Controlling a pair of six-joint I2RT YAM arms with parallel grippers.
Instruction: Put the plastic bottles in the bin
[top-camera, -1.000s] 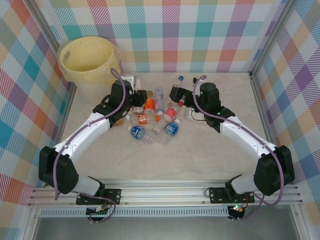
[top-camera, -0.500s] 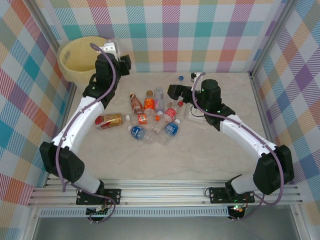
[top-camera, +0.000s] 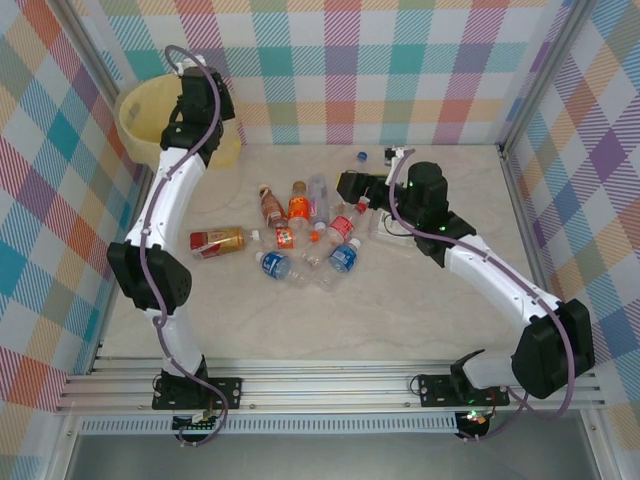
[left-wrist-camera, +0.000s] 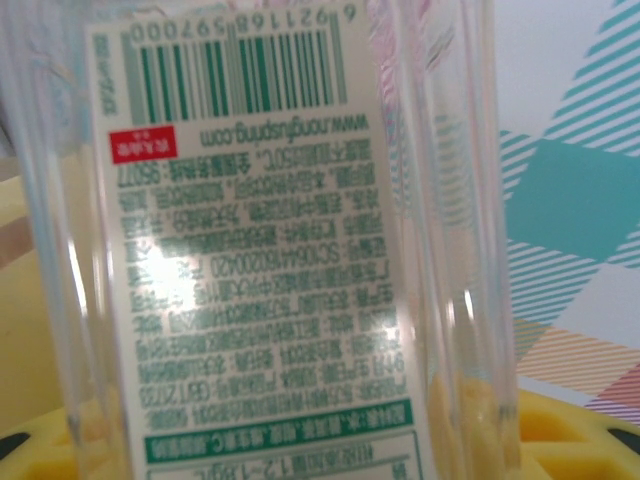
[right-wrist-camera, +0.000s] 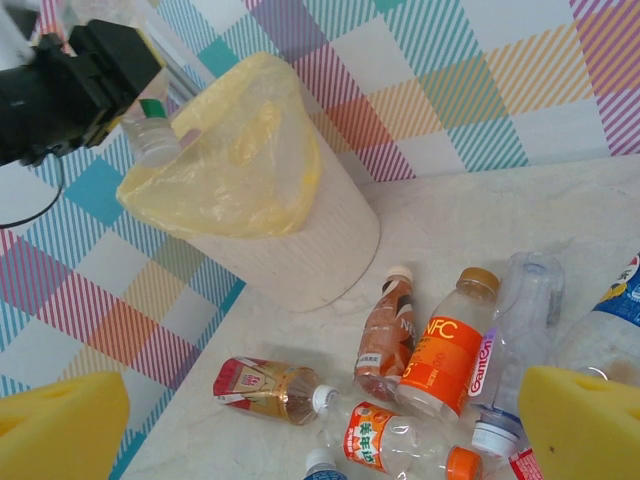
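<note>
Clear plastic with a white and green printed label is clamped in the left end effector (right-wrist-camera: 108, 68): one bottle (left-wrist-camera: 270, 250), hanging cap-down at the rim of the bin (right-wrist-camera: 310, 250), over the yellow liner bag (right-wrist-camera: 235, 150). From the right wrist view the cap looks to sit at the near edge of the mouth rather than over its middle, though I cannot tell this exactly. The step in hand is the drop. The next move calls for carrying the bottle fully over the opening and then parting the fingers, so that it falls inside and does not catch the folded bag.

About ten more plastic bottles (top-camera: 300, 235) lie clustered on the worktop (top-camera: 420, 300), among them an orange-labelled one (right-wrist-camera: 440, 350). The right end effector (right-wrist-camera: 320, 425) hovers above them with its jaws wide apart, holding nothing. It is well placed to pick next.
</note>
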